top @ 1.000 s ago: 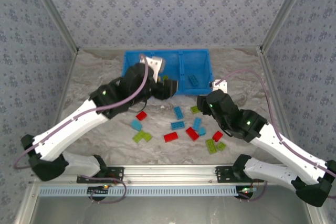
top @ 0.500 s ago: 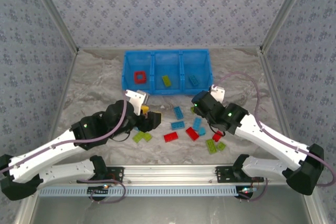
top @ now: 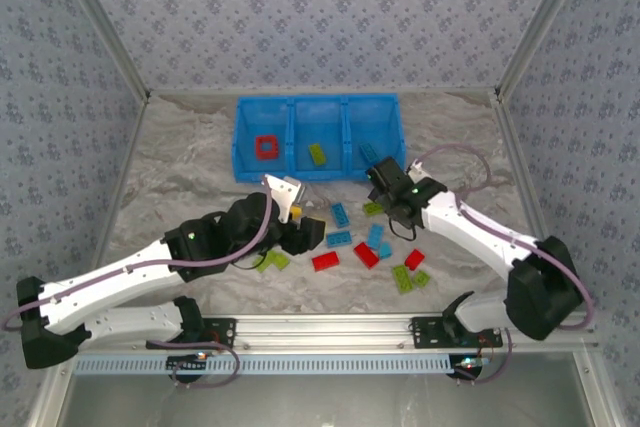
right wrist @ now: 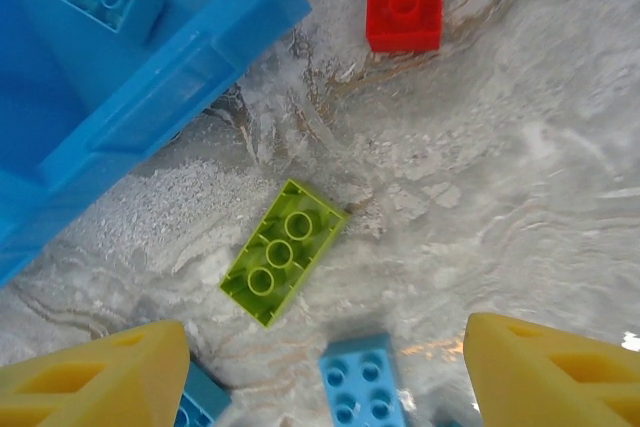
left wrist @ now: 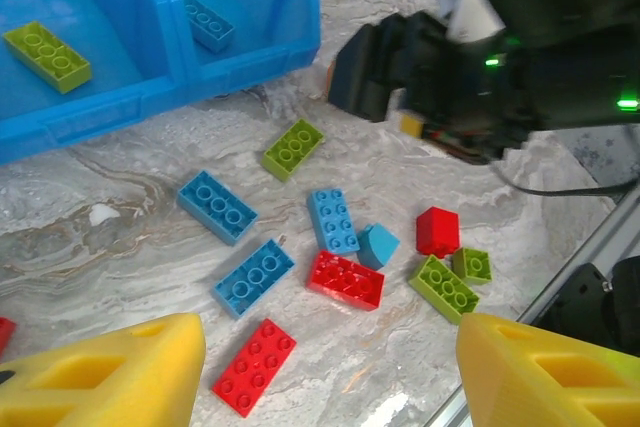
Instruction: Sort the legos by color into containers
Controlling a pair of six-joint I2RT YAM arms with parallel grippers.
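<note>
The blue three-compartment bin (top: 315, 112) holds a red square frame (top: 267, 148) on the left, a green brick (top: 317, 154) in the middle and a blue brick (top: 368, 152) on the right. Loose legos lie in front of it: red (top: 324, 261), blue (top: 338, 239), green (top: 403, 279). My left gripper (top: 306, 237) (left wrist: 330, 377) hangs open over the pile, above a flat red brick (left wrist: 253, 365). My right gripper (top: 383, 187) (right wrist: 320, 377) is open just before the bin (right wrist: 150, 67), over an upside-down green brick (right wrist: 283, 252) and a blue brick (right wrist: 362, 382).
The right arm (left wrist: 480, 67) crosses the top right of the left wrist view. A small red brick (right wrist: 404, 5) lies beyond the green one. The metal rail (top: 320, 332) runs along the near table edge. Patterned walls close in the sides and back.
My left gripper has pulled back from the bin to the loose pile, uncovering the red frame in the left compartment. My right gripper has moved down towards the bin's front.
</note>
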